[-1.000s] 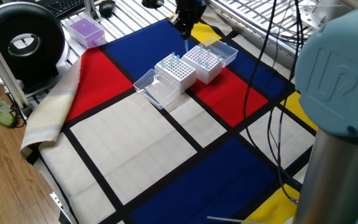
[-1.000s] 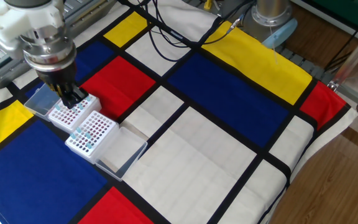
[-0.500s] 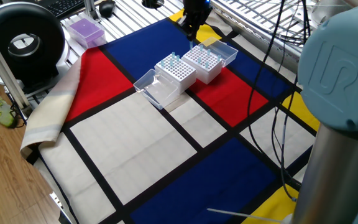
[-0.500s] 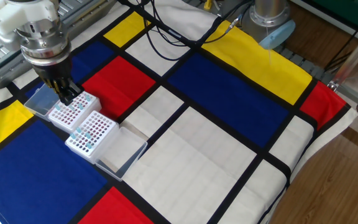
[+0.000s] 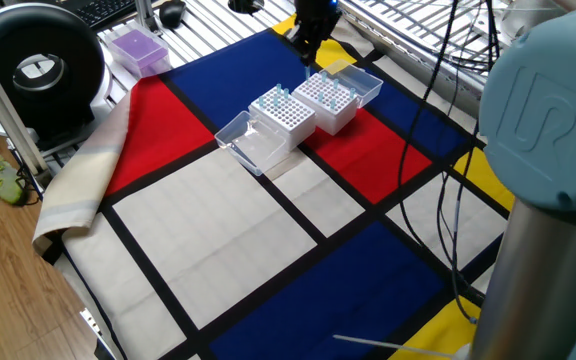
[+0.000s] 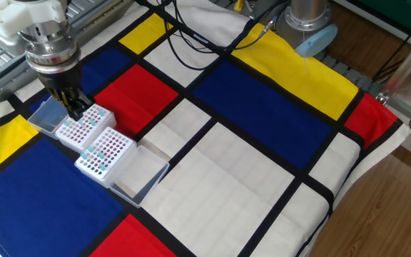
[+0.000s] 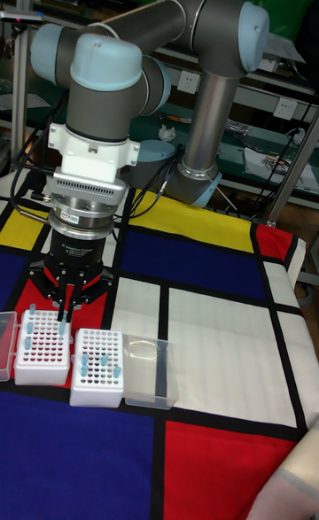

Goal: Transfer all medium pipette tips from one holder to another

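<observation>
Unchanged from half a second ago: black two-finger gripper [image 6: 77,113] hovering above the far white perforated rack [image 6: 84,126], fingers pinched on one slender pale blue translucent pipette tip [image 7: 62,315]. Other tips scattered in that rack and the adjoining white rack [image 6: 105,153], beside an open clear lid [image 6: 140,175].

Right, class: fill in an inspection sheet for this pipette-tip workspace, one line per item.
Surface: table cloth in red, blue, yellow and white blocks.
Job's things: two white racks side by side, both holding some medium pipette tips; clear lids open.
Clutter: purple box off the cloth.
Gripper: gripper above one rack, state unclear.
Cables: black cables hanging over the cloth.
Surroundings: metal racking, wooden floor.
</observation>
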### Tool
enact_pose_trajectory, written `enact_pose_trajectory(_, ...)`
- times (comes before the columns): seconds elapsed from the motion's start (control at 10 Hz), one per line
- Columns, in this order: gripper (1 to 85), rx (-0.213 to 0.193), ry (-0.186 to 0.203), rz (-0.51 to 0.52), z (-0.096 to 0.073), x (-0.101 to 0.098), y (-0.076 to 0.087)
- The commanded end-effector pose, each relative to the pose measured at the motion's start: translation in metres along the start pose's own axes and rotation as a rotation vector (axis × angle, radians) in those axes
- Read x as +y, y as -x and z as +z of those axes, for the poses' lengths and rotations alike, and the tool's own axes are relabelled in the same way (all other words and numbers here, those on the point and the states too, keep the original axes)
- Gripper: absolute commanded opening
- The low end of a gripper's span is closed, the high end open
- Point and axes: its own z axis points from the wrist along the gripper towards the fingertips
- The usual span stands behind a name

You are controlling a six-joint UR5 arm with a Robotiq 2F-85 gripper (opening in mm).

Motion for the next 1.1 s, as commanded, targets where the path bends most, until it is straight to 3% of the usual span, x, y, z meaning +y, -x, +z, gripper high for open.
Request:
enact_pose_trajectory(0.0, 5.3, -0.016, 0.015, 0.01, 0.008, 0.001, 0.0)
enact_pose_trajectory(1.0, 5.3, -0.025, 0.031, 0.022, 0.019, 0.002, -0.005)
